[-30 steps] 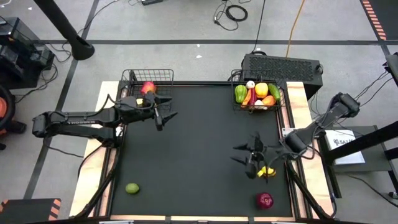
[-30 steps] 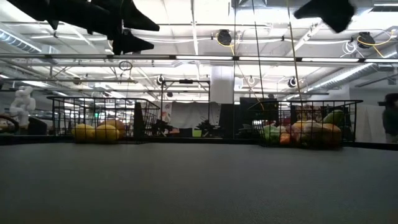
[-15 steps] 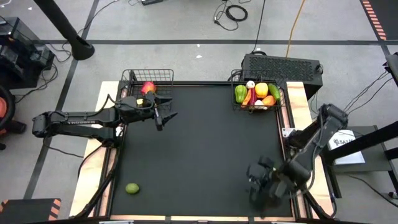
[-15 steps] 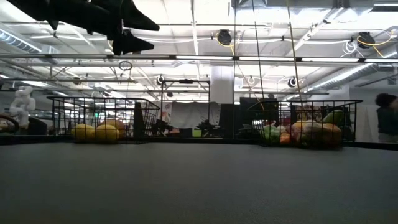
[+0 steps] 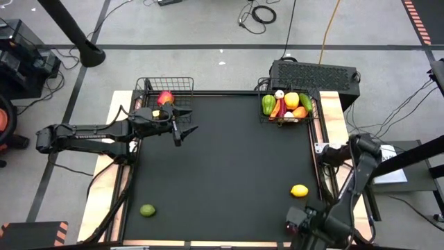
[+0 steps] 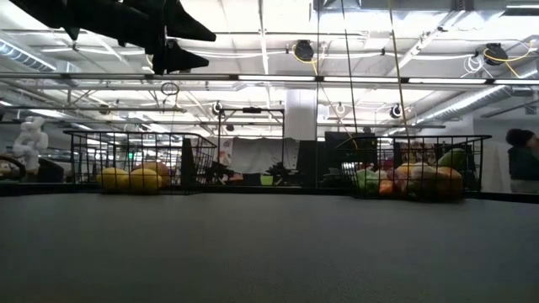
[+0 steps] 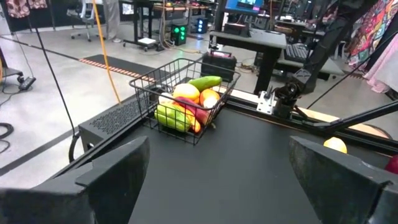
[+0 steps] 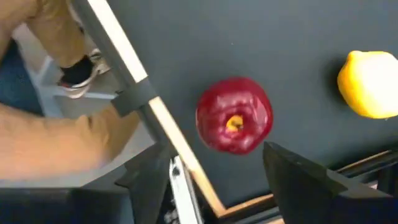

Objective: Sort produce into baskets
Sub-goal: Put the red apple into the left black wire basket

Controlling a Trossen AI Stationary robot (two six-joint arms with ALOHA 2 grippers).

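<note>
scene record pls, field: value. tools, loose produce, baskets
left tool: open, empty, hovering beside the left basket
right tool: open, above the red apple, near the table's front right corner
loose on mat: red apple, lemon, lime
left basket: red and yellow fruit inside
right basket: piled with mixed produce
black perforated box: behind right basket

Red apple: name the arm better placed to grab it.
Right. The right gripper hovers open directly over the apple at the table's near right corner; the left gripper waits open far off beside the left basket.
</note>
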